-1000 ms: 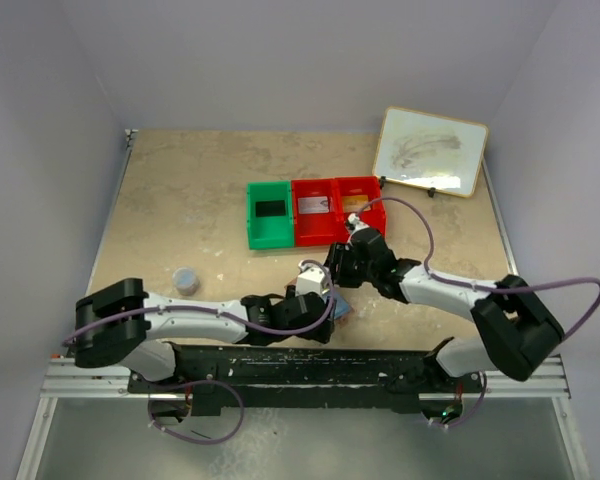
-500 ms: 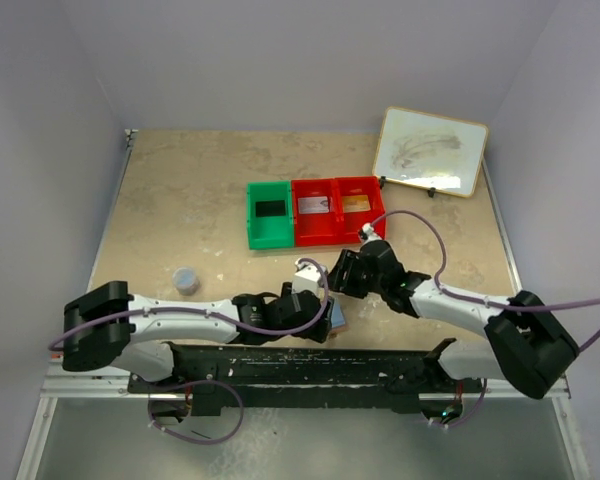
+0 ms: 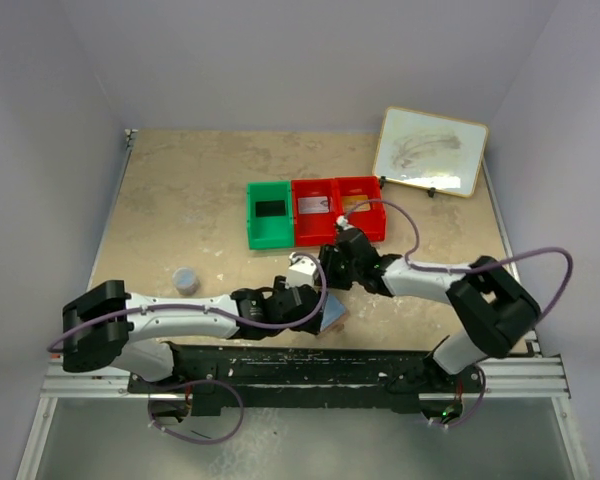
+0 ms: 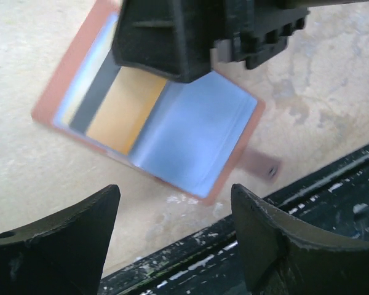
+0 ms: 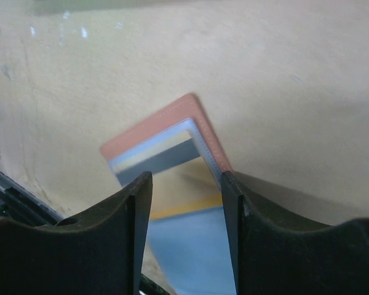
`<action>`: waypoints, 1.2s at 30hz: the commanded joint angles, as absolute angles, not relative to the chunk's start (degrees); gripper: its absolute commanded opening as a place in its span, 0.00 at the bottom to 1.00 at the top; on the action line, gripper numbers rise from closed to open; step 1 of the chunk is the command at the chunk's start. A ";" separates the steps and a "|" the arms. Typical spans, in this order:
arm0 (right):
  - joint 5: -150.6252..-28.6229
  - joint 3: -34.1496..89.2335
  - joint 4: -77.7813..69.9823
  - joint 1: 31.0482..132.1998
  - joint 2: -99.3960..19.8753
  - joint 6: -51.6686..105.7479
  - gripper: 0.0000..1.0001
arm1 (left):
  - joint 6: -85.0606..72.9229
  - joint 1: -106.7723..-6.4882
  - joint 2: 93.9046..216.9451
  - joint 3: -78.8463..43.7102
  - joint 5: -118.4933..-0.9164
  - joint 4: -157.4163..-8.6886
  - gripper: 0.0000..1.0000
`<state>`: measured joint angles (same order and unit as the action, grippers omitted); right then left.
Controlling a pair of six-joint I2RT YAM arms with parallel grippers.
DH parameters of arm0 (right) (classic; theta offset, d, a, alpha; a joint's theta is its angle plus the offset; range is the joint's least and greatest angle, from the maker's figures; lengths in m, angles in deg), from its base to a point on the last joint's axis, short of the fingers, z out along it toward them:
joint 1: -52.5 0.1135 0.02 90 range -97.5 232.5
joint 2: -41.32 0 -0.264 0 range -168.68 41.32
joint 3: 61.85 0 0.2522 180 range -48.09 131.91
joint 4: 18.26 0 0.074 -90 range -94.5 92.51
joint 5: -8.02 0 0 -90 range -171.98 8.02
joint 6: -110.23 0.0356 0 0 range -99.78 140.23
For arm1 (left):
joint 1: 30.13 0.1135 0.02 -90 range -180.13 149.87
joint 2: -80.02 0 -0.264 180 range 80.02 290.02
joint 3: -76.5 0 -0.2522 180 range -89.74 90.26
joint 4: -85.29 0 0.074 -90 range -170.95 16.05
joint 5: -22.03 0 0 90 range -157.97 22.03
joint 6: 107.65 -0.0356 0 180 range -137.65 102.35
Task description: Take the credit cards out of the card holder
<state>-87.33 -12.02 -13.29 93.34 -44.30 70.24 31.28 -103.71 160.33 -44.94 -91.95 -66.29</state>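
- The card holder (image 4: 197, 135) lies open on the bench (image 3: 180, 200), near the black front rail (image 4: 307, 215). A gold-yellow card (image 4: 126, 107) sits in one pocket.
- The right jaws hang over it, half apart and gripping nothing, and block its top edge from the left wrist camera.
- The left jaws stand wide and empty at its near edge.
- A green bin (image 3: 270, 213), two red bins (image 3: 317, 212), a whiteboard (image 3: 430, 150) and a small cup (image 3: 185, 279) stand well apart.

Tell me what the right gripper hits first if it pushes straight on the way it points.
Most likely the gold-yellow credit card in the open card holder. The right gripper points down at it, with its open fingers on either side. Depth is unclear.
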 commanded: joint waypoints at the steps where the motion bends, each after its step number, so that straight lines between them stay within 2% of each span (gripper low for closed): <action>1: -89.48 -3.32 -11.59 98.37 -53.06 63.55 0.52 | 34.35 -103.06 156.06 -44.26 -98.58 -63.28 0.71; 8: -88.91 2.41 -9.78 102.07 -57.26 63.15 0.49 | 43.58 -102.98 145.85 -46.05 -112.48 -52.98 0.71; 15: -85.90 1.61 -6.54 101.89 -49.19 65.61 0.50 | 46.82 -103.04 139.87 -51.60 -111.91 -51.99 0.68; 25: -88.66 -6.26 -8.26 101.45 -43.60 66.93 0.44 | 48.72 -102.99 147.14 -51.77 -105.75 -58.18 0.64; 29: -91.85 -10.79 -12.73 101.45 -41.66 69.10 0.43 | 49.24 -102.96 150.70 -50.60 -104.59 -59.73 0.56; 36: -92.80 -13.77 -15.86 101.41 -43.57 69.39 0.41 | 48.32 -102.99 154.84 -49.01 -102.83 -61.99 0.55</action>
<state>-90.98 -12.24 -11.98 101.60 -43.41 68.61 47.91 -103.12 153.14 -52.20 -104.11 -58.29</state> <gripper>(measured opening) 0.423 0.557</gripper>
